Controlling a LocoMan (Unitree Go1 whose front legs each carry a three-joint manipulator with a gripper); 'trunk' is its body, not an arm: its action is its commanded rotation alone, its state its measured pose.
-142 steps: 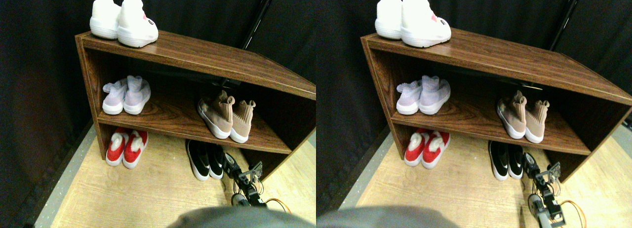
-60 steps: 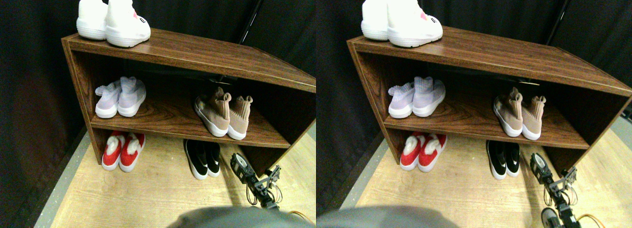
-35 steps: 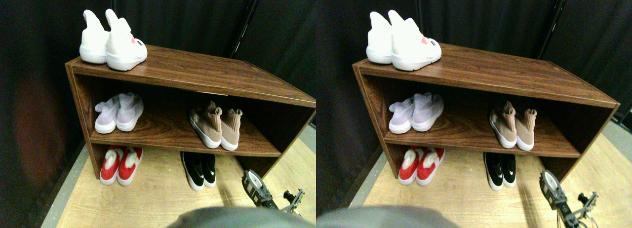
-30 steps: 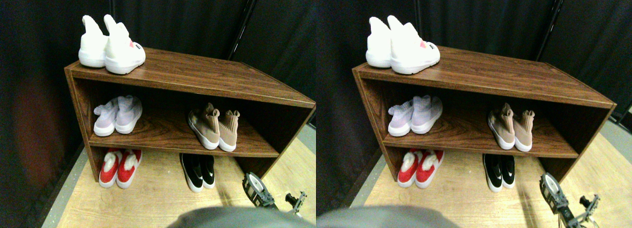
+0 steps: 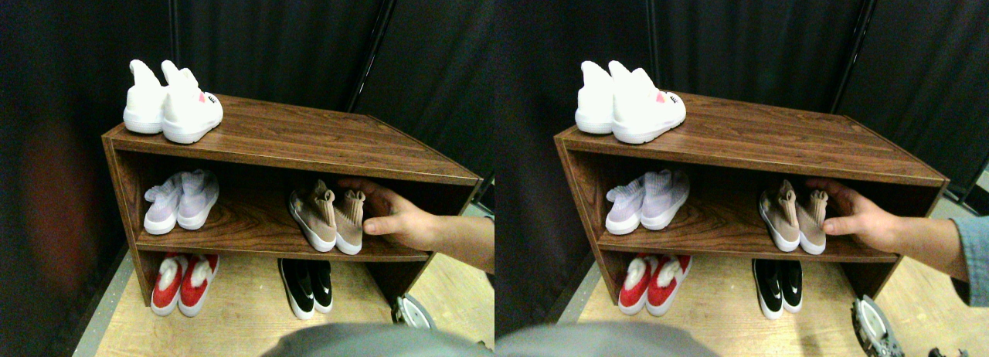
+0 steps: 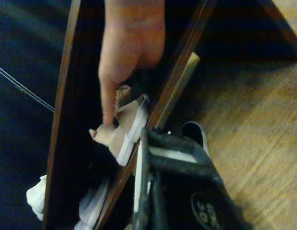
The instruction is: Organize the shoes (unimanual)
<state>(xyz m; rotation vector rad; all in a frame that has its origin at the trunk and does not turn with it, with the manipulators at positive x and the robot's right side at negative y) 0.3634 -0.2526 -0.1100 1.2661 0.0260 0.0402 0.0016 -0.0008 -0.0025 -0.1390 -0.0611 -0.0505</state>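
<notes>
The tan shoes (image 5: 326,216) stand as a pair on the right of the middle board of a wooden shoe rack (image 5: 309,137). A person's hand (image 5: 398,218) reaches in from the right and touches them; the wrist view shows a finger of that hand (image 6: 124,52) pressing on a tan shoe (image 6: 122,132). The black shoes (image 5: 307,286) sit on the floor below them. Only a round part of my right manipulator (image 5: 413,314) shows at the lower right of the stereo view. My right gripper (image 6: 153,158) hangs low in front of the rack, apart from every shoe.
A white pair (image 5: 171,102) stands on the rack's top at the left, a lavender pair (image 5: 179,201) on the middle board's left, a red pair (image 5: 181,283) on the floor beneath. Dark curtains hang behind. Wood floor (image 5: 232,326) lies before the rack.
The camera has tilted up and back. My right manipulator has drawn back down and right, nearly out of the stereo view. A person's hand has come in onto the tan pair.
</notes>
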